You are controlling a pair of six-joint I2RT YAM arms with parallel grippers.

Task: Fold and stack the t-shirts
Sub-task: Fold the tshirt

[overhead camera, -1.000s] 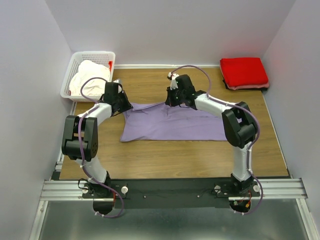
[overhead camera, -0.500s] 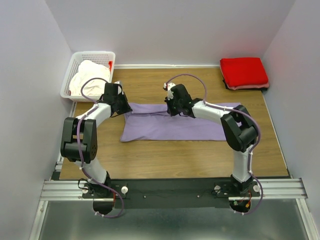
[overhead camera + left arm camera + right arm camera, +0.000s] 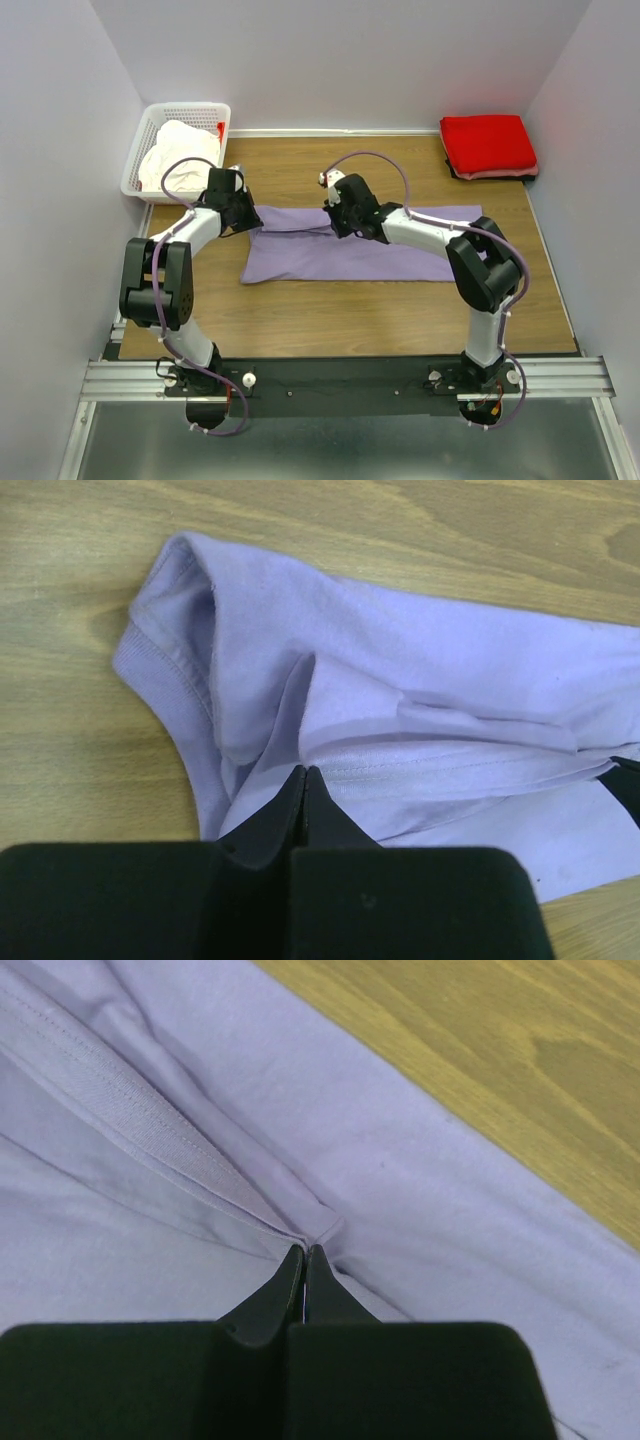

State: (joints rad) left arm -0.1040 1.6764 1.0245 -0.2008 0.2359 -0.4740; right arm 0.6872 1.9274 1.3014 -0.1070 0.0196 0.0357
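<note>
The lavender t-shirt (image 3: 350, 252) lies spread across the middle of the table, its far edge folded over into a strip. My left gripper (image 3: 243, 214) is shut on a raised fold near the sleeve (image 3: 175, 630) at the shirt's far-left corner; the fingertips (image 3: 303, 772) meet on the cloth. My right gripper (image 3: 338, 222) is shut on a hem fold (image 3: 150, 1125) at the middle of the far edge, with the fingertips (image 3: 305, 1250) pinching lavender cloth. The red t-shirt (image 3: 488, 145) sits folded at the back right. A cream-white t-shirt (image 3: 178, 158) lies bunched in the basket.
A white lattice basket (image 3: 190, 110) stands at the back-left corner, just off the wooden tabletop (image 3: 350, 310). Walls close in the left, right and back sides. The arm bases sit on a metal rail (image 3: 340, 378) at the near edge.
Both grippers are still holding the shirt's far edge. The right one came lower, and the lifted far edge now lies flatter as a folded strip.
</note>
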